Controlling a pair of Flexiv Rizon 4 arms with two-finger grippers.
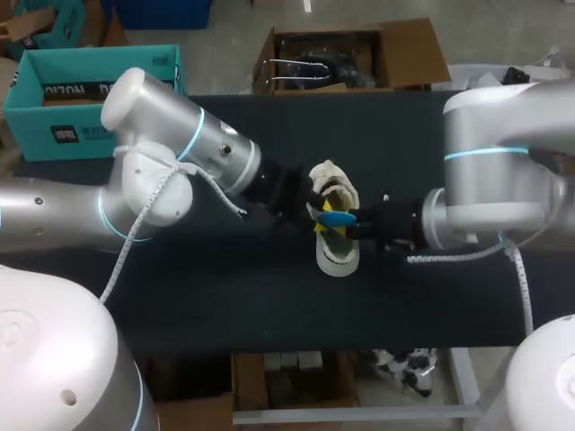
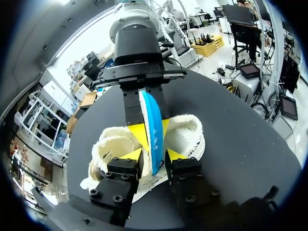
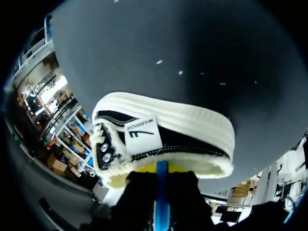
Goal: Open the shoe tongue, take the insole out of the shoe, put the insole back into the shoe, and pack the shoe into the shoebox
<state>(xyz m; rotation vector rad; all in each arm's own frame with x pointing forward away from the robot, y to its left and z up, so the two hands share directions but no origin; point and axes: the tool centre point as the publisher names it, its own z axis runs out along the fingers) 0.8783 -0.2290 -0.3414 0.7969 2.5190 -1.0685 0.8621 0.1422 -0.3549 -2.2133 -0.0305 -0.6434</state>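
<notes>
The shoe [image 1: 340, 259] lay near the middle of the black table [image 1: 225, 305], lengthways from far to near, with cream fleece lining showing round its opening. My left gripper [image 1: 315, 214] was at its left side and my right gripper [image 1: 356, 219] at its right, the two facing each other over the opening. The blue insole [image 2: 153, 108] stood on edge between them, and I could not tell how far its lower end sat inside the shoe. My right gripper was clamped on it: in the left wrist view its yellow tips pressed the insole from both sides, and in its own view the blue edge ran straight between its dark fingers. My left gripper was released, its fingers [image 2: 129, 155] apart at the opening with the insole's edge passing between them. From the right wrist the shoe's side showed a black panel, a white label [image 3: 142, 136] and metal eyelets [image 3: 105, 153]. The tabletop was a dark matte sheet running from left to right, with a few pale specks [image 3: 159, 61] beyond the shoe. A teal box [image 1: 85, 99], open at the top, stood at the table's far left corner.
</notes>
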